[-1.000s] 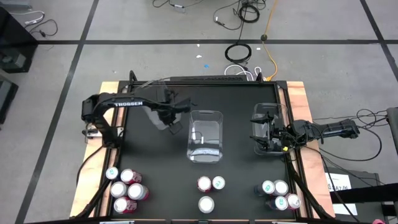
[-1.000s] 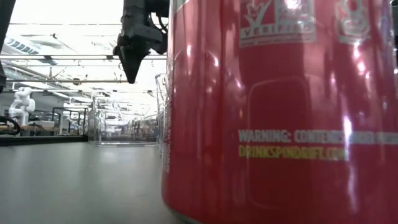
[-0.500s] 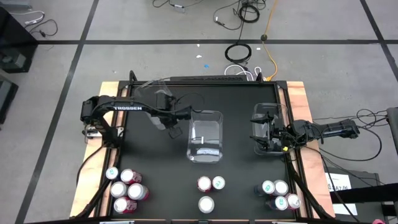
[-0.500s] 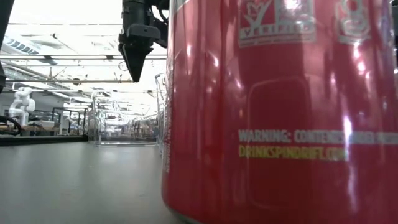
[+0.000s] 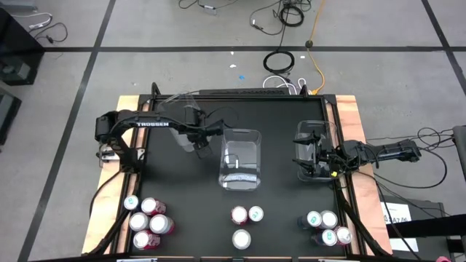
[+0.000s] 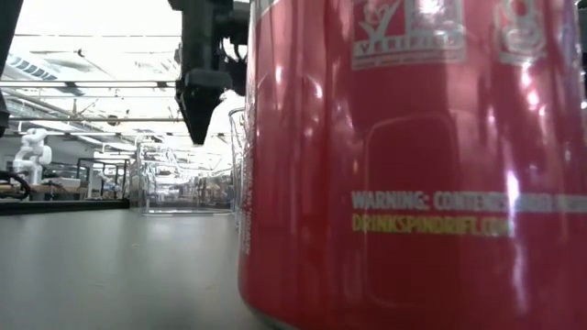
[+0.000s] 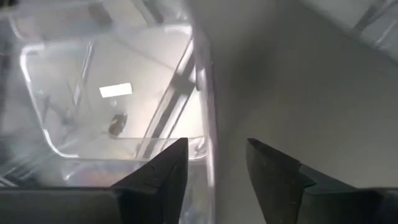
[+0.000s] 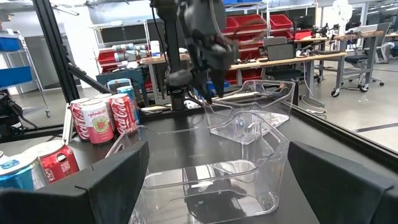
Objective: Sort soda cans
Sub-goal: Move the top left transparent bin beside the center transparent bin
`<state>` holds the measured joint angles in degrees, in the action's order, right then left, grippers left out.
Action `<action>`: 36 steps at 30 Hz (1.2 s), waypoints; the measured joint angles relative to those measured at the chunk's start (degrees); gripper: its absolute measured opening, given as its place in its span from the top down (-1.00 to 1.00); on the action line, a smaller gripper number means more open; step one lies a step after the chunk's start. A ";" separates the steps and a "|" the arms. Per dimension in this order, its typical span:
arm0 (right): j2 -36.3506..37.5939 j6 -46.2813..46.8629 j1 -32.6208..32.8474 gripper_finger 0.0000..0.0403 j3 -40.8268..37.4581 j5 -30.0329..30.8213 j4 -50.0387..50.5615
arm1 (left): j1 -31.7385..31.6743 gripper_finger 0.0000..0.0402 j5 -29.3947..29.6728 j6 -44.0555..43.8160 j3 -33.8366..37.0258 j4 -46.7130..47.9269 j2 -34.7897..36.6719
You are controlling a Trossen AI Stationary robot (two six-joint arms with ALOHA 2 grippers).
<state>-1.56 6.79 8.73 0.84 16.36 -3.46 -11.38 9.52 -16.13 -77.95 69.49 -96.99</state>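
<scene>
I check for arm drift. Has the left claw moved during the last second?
Yes. In the low view the left claw has moved down, closer to the table.

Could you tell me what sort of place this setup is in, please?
Most likely a robotics lab or workshop. Beyond the table, the right wrist view shows metal shelving with red storage bins and workbenches with office chairs, and the high view shows loose cables on a grey floor marked with tape lines.

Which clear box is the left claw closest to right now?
The left bin, under the left arm. The left claw hangs right at its right edge, fingers open. Another bin sits far over by the right claw, and a third lies at table centre.
</scene>
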 joint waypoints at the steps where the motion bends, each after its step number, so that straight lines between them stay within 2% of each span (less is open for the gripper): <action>1: 0.00 0.00 0.00 -0.87 0.00 -0.02 0.00 | -0.34 0.14 -0.04 0.01 0.96 -0.24 -0.02; 7: -0.02 0.00 -0.02 -0.87 0.00 0.00 0.00 | -1.07 0.15 -0.55 1.23 4.79 -2.84 -0.04; 11: 0.00 0.00 0.00 -0.87 0.00 -0.01 0.00 | -0.74 0.26 -1.74 2.67 5.37 -2.92 -0.04; 14: -0.01 0.00 -0.01 -0.87 0.00 0.00 0.00 | 0.21 0.44 -1.75 3.19 5.37 -2.96 -0.04; 20: 0.00 0.00 0.00 -0.87 0.00 -0.01 0.00 | 2.31 0.92 -4.15 1.95 5.37 -1.64 -0.04; 26: -0.01 0.00 -0.01 -0.87 0.00 -0.01 0.00 | 7.14 0.91 -5.98 0.10 5.35 1.93 -0.04; 31: -0.01 0.00 -0.01 -0.87 0.00 0.00 0.00 | 14.15 0.91 -9.35 -2.88 5.35 4.23 -0.02; 36: 0.00 0.00 0.00 -0.87 0.00 -0.02 0.00 | 22.46 0.91 -11.64 -4.18 5.30 1.76 0.33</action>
<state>-1.56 6.79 8.73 0.84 16.34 -3.46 11.08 -2.12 -20.31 -72.65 71.25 -96.66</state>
